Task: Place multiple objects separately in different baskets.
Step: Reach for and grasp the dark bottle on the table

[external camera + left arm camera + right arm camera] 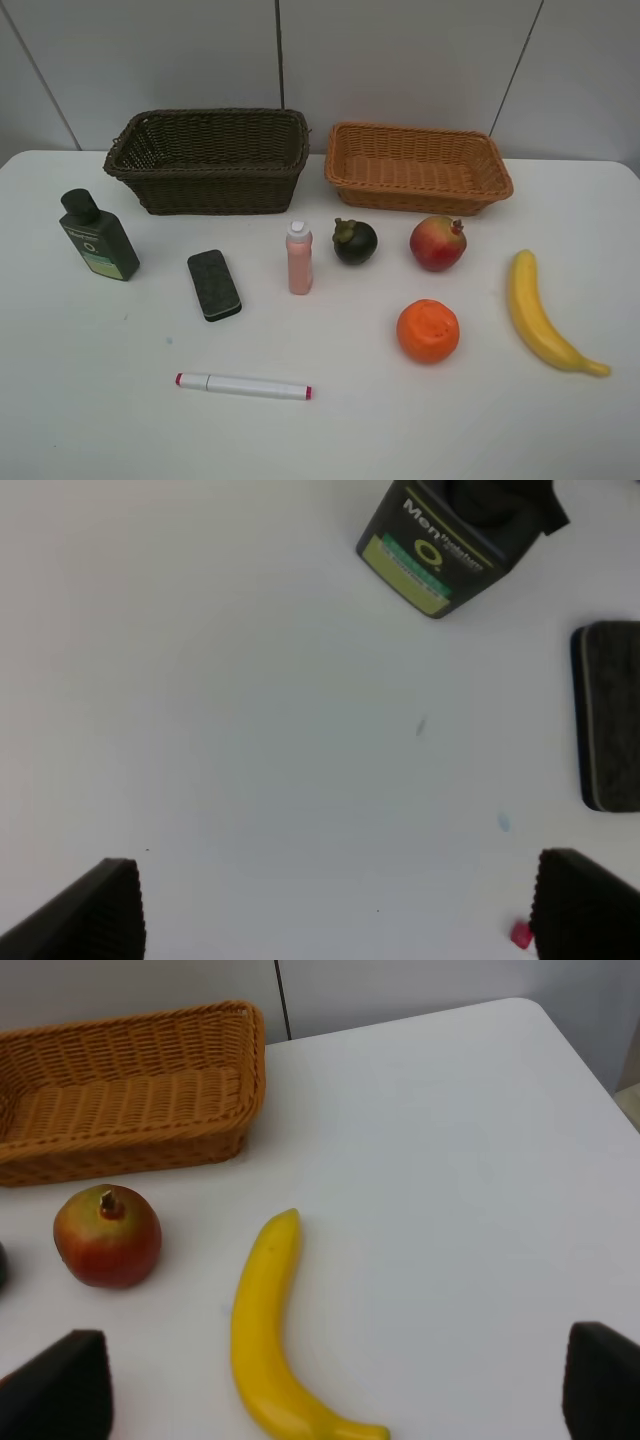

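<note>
Table: white; carried everything. All eight objects lay on it and none in a basket, so sorting looked not yet begun.
Dark brown basket: deep, at the back, left of centre; nothing seen inside.
Light tan basket: shallower, just beside the dark one on its right; nothing seen inside.
Left gripper: jaws spread wide, holding nothing, over bare table near the marker's red end.
Right gripper: jaws spread wide, holding nothing, high above the table, the banana in view.
Banana: yellow, flat, far right. Risk: its curve could swivel in a pinch taken off-centre.
Dark green bottle: far left; standing.
Marker: white, red-ended, nearest the front. Risk: thin and low, so fingers could scrape the table or roll it away.
Black eraser: flat, between bottle and pink bottle.
Pink bottle: centre, near the mangosteen. Risk: narrow, so a passing finger could topple it.
Orange: front of the fruit group. Risk: a glancing touch could set it rolling.
Pomegranate-like fruit: red, near the tan basket.
Mangosteen: dark, between the pink bottle and the red fruit. Risk: wide jaws could knock either neighbour.
</note>
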`<act>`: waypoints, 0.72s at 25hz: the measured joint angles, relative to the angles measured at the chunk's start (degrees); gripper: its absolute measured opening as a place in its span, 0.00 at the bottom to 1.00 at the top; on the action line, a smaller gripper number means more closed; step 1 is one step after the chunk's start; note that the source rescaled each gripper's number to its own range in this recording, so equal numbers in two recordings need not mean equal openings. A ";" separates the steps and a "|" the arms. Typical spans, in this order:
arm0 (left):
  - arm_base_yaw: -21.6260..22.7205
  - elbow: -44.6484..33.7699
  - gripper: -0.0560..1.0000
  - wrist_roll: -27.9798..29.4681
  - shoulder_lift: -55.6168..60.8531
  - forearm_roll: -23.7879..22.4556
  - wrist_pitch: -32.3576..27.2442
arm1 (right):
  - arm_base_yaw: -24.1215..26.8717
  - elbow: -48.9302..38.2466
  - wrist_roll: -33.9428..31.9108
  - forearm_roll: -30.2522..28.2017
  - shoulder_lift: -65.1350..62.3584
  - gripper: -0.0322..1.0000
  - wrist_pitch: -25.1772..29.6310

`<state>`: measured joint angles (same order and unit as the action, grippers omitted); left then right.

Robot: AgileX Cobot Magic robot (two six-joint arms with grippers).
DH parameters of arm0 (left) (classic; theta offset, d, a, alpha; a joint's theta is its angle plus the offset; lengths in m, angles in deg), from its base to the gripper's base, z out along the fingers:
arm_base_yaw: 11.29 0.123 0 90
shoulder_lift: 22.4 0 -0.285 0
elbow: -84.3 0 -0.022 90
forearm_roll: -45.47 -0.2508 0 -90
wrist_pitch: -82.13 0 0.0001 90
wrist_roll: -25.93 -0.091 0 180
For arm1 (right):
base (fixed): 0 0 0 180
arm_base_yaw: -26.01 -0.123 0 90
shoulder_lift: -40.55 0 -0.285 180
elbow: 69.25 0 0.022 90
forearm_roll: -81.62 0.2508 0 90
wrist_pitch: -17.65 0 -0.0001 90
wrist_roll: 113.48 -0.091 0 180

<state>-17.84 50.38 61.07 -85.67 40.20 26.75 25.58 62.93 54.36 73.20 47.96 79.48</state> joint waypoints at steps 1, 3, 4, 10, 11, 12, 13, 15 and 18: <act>0.00 1.43 1.00 0.41 -3.37 0.00 0.19 | 0.00 0.00 0.00 0.00 0.00 1.00 0.00; 0.00 5.14 1.00 0.60 -10.84 0.26 0.26 | 0.00 0.00 0.00 0.00 0.00 1.00 0.00; 0.00 7.08 1.00 0.67 -14.12 0.38 0.19 | 0.00 0.00 0.00 0.00 0.00 1.00 0.00; 0.00 15.95 1.00 1.92 -27.63 0.50 1.47 | 0.00 0.00 0.00 0.00 0.00 1.00 0.00; 0.00 16.78 1.00 2.55 -29.38 0.50 2.44 | 0.00 0.00 0.00 0.00 0.00 1.00 -0.05; 0.00 17.25 1.00 3.36 -30.70 0.50 3.50 | 0.00 0.00 0.00 0.00 0.00 1.00 -0.05; 0.00 17.50 1.00 4.10 -32.11 0.50 4.59 | 0.00 0.00 0.00 0.00 0.00 1.00 -0.05; 0.00 17.69 1.00 6.49 -34.48 0.50 6.58 | 0.00 0.00 0.00 0.00 0.00 1.00 -0.05; 0.00 17.69 1.00 10.44 -37.43 0.50 9.40 | 0.00 0.00 0.00 0.00 0.00 1.00 -0.05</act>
<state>-17.84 68.07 71.51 -123.09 40.70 36.15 25.58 62.93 54.36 73.20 47.96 79.43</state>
